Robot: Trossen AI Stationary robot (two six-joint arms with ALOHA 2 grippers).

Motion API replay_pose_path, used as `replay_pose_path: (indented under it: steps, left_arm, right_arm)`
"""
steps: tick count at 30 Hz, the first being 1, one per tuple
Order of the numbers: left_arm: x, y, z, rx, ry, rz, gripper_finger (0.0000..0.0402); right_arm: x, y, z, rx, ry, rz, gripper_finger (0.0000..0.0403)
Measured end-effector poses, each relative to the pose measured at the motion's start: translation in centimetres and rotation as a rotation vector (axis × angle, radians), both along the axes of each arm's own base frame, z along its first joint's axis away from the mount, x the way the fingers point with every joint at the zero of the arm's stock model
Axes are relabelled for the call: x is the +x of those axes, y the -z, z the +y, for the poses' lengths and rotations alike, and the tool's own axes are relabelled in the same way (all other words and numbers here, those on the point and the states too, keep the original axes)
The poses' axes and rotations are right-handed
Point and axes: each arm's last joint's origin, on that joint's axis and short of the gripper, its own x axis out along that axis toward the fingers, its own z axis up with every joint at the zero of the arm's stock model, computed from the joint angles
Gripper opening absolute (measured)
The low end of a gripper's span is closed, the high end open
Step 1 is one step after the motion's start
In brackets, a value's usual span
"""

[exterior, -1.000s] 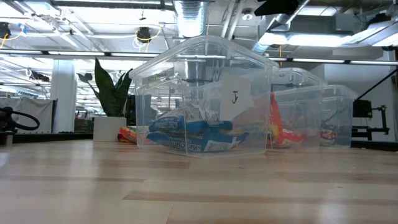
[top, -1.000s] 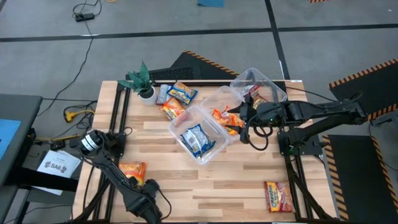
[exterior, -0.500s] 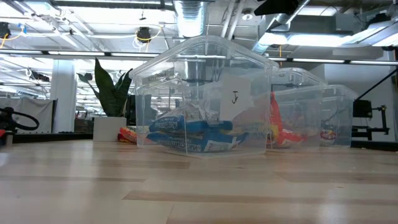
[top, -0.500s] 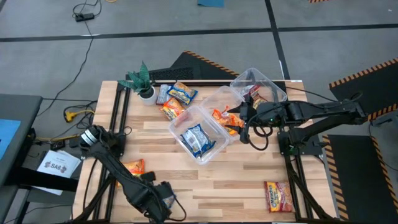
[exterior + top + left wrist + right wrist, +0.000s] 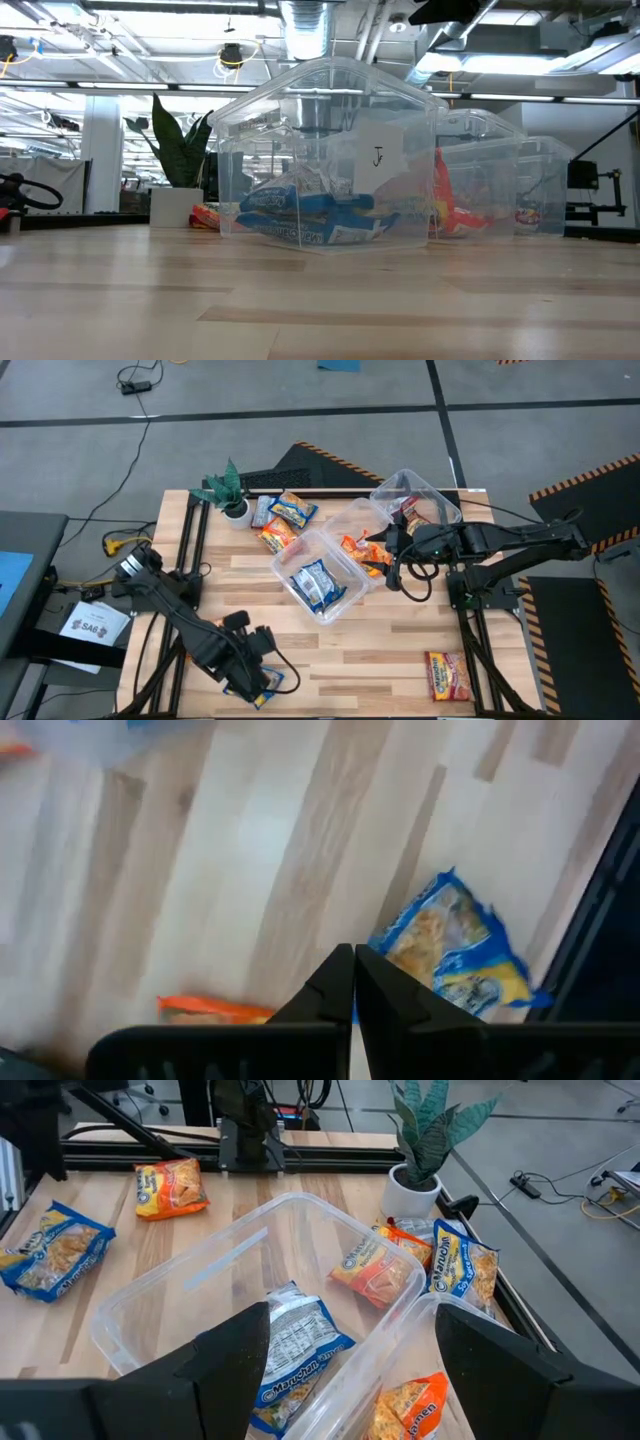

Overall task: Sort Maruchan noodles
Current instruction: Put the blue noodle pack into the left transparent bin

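Observation:
My left gripper [image 5: 258,668] [image 5: 352,958] is shut and hovers near the table's near edge. A blue-and-yellow noodle packet [image 5: 272,682] [image 5: 455,958] lies flat on the wood just beside it. An orange packet [image 5: 215,1010] [image 5: 170,1185] lies close by, under the left arm in the high view. My right gripper [image 5: 386,544] [image 5: 352,1308] hangs open above the clear tubs. The near tub [image 5: 318,578] holds blue packets [image 5: 295,1345]. The middle tub [image 5: 360,540] holds an orange one [image 5: 405,1405]. The far tub [image 5: 415,500] holds a dark red one.
A small potted plant [image 5: 230,495] stands at the far left corner. Beside it lie three packets [image 5: 290,510] [image 5: 278,535] [image 5: 262,510]. A dark red and yellow packet [image 5: 447,675] lies near the near right corner. Bare wood stretches between the tubs and the near edge.
My left arm has swung its gripper along the near edge toward the right, then slightly toward the far side. The blue-and-yellow packet now shows beside it, and the arm now covers the orange packet. My right arm has kept still.

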Motion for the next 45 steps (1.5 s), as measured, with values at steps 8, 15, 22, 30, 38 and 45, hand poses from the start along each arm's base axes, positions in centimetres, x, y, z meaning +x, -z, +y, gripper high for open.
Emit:
replay_pose_path:
  steps: [8, 15, 22, 30, 38, 45]
  left_arm:
    - [-0.6, 2.6, -1.7, -0.151, -0.158, 0.109, 0.007]
    - [0.3, 3.9, -2.6, -0.197, -0.159, 0.095, 0.02]
    - [1.6, 5.1, -2.6, -0.288, -0.204, 0.172, 0.0325]
    - [1.8, 8.0, -4.1, -0.268, -0.309, 0.232, 0.038]
    - [1.3, 11.4, -5.7, -0.167, -0.399, 0.252, 0.0378]
    - [1.7, 15.0, -6.4, -0.11, -0.382, 0.352, 0.0378]
  right_arm:
    - [0.0, 0.0, 0.0, 0.001, 0.0, -0.001, 0.0306]
    - [0.0, 0.0, 0.0, 0.001, 0.0, -0.002, 0.0306]
    - [0.0, 0.0, 0.0, 0.001, 0.0, -0.001, 0.0306]
    - [0.0, 0.0, 0.0, 0.001, 0.001, 0.002, 0.0306]
    - [0.0, 0.0, 0.0, 0.003, 0.001, -0.001, 0.0306]
    - [0.0, 0.0, 0.0, 0.008, 0.003, -0.002, 0.0306]
